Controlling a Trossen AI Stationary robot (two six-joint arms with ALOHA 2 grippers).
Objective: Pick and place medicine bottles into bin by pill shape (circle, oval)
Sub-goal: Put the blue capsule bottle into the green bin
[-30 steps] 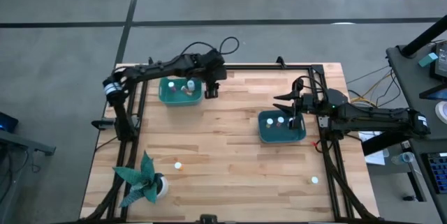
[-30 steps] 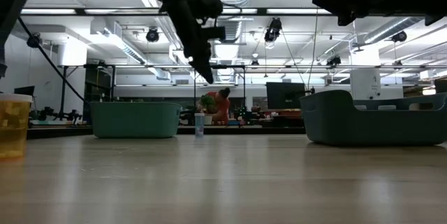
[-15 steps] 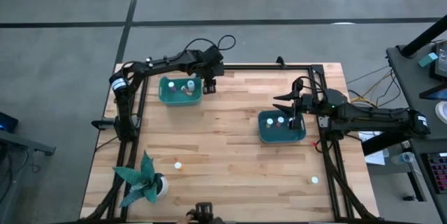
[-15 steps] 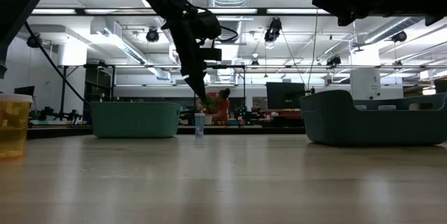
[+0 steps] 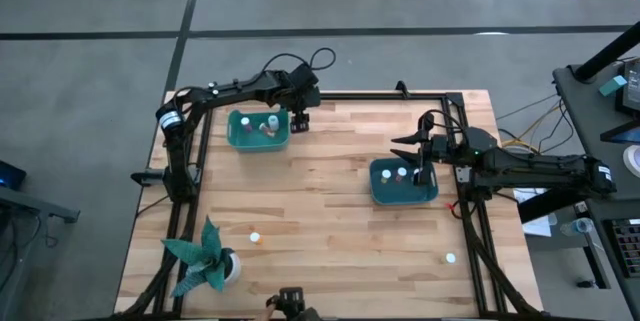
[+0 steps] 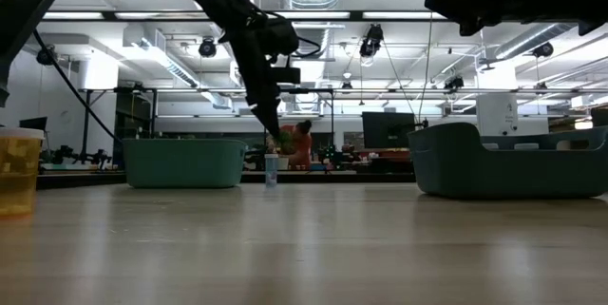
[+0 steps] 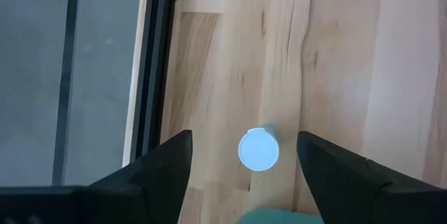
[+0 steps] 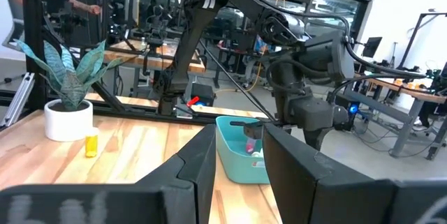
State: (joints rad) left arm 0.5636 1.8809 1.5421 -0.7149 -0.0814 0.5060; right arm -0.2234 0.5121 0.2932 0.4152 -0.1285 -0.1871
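A small white medicine bottle (image 7: 258, 150) stands upright on the wooden table, just off the right end of the far-left teal tray (image 5: 258, 131); it also shows in the low view (image 6: 271, 169). My left gripper (image 5: 298, 121) is open and points down right above it, one finger on either side of the white cap, not touching. My right gripper (image 5: 422, 161) is open and empty above the right teal tray (image 5: 403, 183). Both trays hold a few bottles. Two more bottles (image 5: 255, 238) (image 5: 450, 257) stand loose near the table's near edge.
A teal paper plant in a white pot (image 5: 207, 261) stands at the near left corner, with a small yellow container (image 8: 91, 145) beside it. The black frame rail (image 7: 157, 56) runs along the far edge, close to the left gripper. Bare wood lies between the trays.
My left gripper has gone down and a little toward the table's far left, ending just above the standing bottle, and has stayed open. The bottle has kept its place. Something dark has come into the high view at the table's near edge.
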